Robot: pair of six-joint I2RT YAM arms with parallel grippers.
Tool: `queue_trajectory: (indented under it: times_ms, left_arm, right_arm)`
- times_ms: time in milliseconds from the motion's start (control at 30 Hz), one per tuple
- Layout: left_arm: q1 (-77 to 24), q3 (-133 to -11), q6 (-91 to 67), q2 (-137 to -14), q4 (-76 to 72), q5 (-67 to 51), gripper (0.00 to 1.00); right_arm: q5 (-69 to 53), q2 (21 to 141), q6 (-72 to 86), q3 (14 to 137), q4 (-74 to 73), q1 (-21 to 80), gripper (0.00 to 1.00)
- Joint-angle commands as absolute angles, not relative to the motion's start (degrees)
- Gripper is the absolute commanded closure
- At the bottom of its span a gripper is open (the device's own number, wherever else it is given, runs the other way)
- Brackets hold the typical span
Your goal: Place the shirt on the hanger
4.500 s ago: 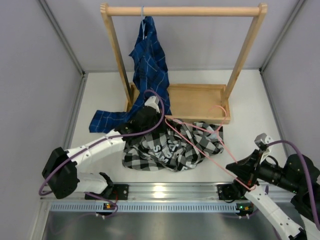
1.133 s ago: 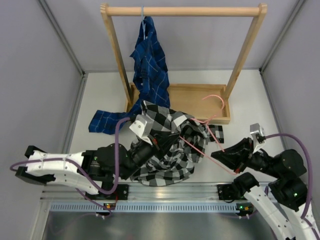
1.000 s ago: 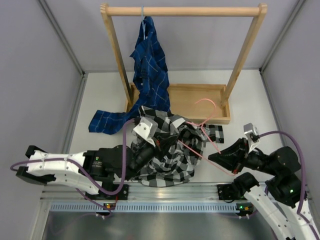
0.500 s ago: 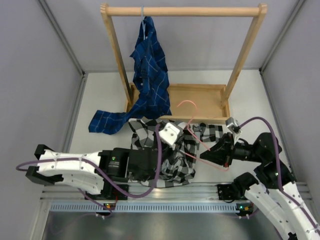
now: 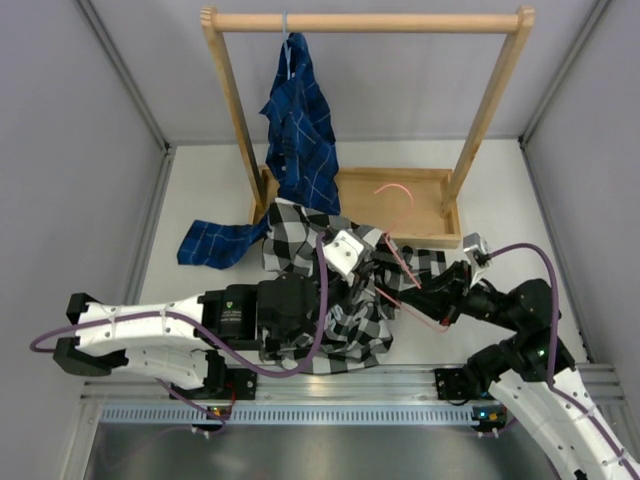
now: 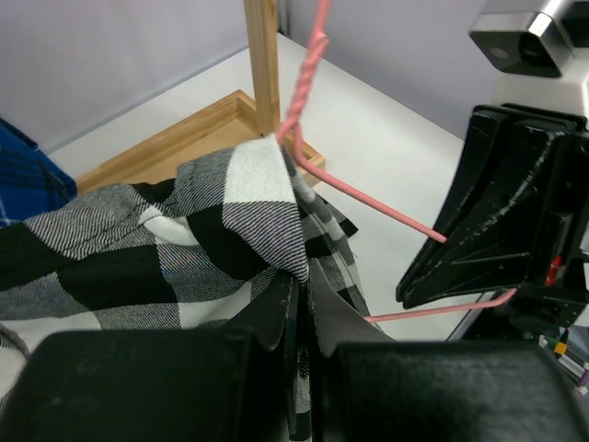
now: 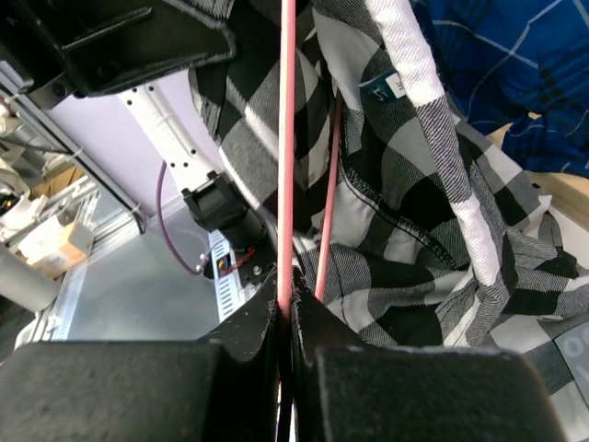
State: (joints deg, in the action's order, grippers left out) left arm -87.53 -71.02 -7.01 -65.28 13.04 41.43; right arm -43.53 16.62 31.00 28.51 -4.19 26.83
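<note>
A: How did the shirt (image 5: 300, 235) look?
B: Black-and-white check, bunched up over the bench (image 5: 500, 200) just in front of the wooden rack (image 5: 236, 110). The pink hanger (image 7: 287, 138) was partly threaded inside it.
A: And the pincers?
B: Both clenched. The left pincer (image 6: 299, 276) pinched a fold of shirt, and the right pincer (image 7: 285, 295) gripped the hanger's wire.

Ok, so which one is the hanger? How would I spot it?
Find the big wooden clothes rack at the back, then look down to the black-and-white checked shirt in front of it. The hanger pokes out of that shirt: thin pink wire, unlike the pale hook holding the blue shirt up.
</note>
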Motion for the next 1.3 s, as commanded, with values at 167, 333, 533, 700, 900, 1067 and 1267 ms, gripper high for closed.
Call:
queue_trajectory:
  times_ms: [167,333,533,700,900,1067,1267]
  left_arm:
    - [-87.98,-73.82,-5.98,-66.88,10.81,40.90,0.90]
    - [-87.98,-76.63,-2.91,-66.45,12.82,31.91,0.26]
    - [-87.98,-84.10,9.38,-62.41,16.61,38.66,0.12]
    - [-77.68,-88.66,17.77,-63.52,22.25,24.20,0.08]
    - [-56.62,-105.98,19.48,-74.17,43.66,-13.93,0.11]
    - [-51.16,-116.51,26.00,-81.46,60.60,-42.27,0.07]
    - [-50.54,-117.16,28.12,-86.12,64.24,-48.51,0.06]
  right_arm:
    - [-38.95,9.41,33.22,24.00,5.71,26.02,1.00]
    - [-37.10,6.86,34.10,21.80,7.21,26.10,1.00]
    - [-34.46,1.94,36.65,18.37,8.09,26.02,1.00]
    - [-34.63,0.18,35.78,17.67,5.46,26.02,1.00]
    - [-34.37,-5.18,34.19,18.02,-0.43,26.02,1.00]
    - [-35.86,-5.80,30.68,20.47,-7.37,26.02,1.00]
    - [-37.70,-6.50,27.78,22.76,-10.81,26.02,1.00]
